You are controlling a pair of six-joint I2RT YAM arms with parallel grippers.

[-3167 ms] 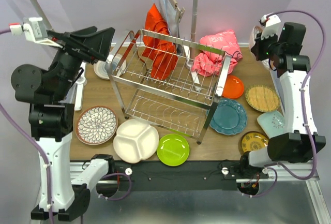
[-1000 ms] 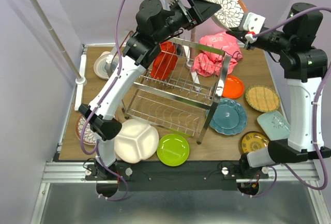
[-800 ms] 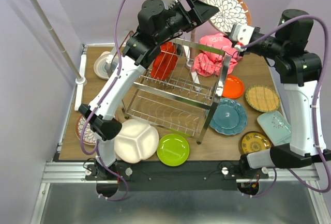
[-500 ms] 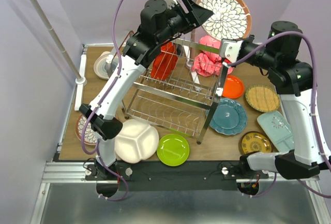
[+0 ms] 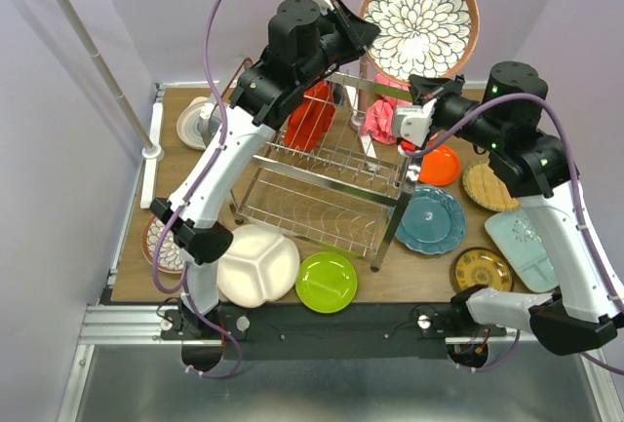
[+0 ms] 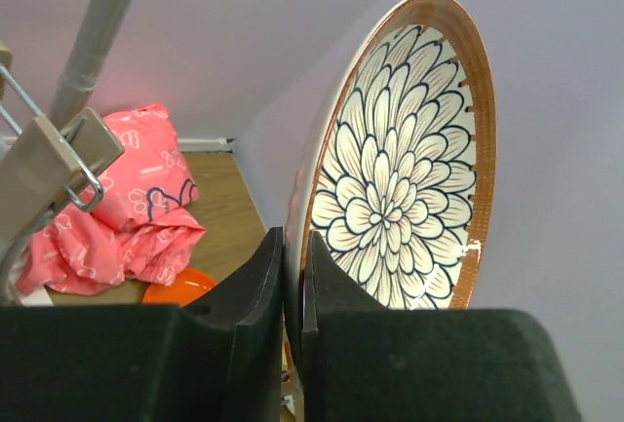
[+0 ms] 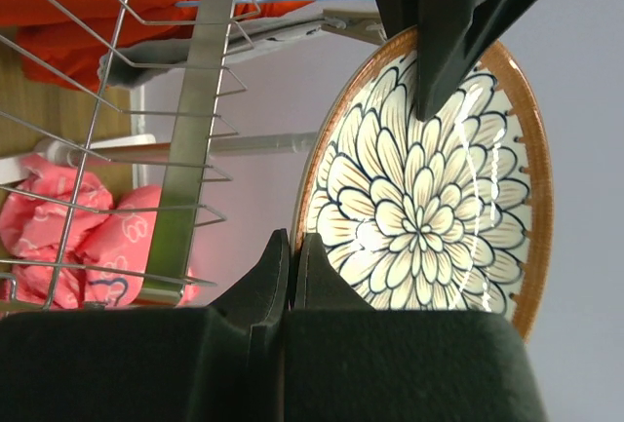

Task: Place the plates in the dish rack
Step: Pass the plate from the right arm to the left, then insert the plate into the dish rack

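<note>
SITE: robot lab cell | SIGNS: cabled left arm [image 5: 229,144], right arm [image 5: 575,247] on aluminium rail [image 5: 122,321] before dish rack [image 5: 322,164]; bare lilac walls [image 5: 195,32] behind it; plates [image 5: 430,219] spread around it, floral plate [image 5: 419,18] aloft

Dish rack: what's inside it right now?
Both tiers of the dish rack show only bare wire. A red cloth shows at its far side; the left arm covers the far-left corner.

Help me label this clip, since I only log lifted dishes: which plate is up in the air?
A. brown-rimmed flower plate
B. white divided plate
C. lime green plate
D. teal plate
A: the flower plate is up on edge, its rim pinched by the right gripper, with the left gripper closed on its edge too.
</note>
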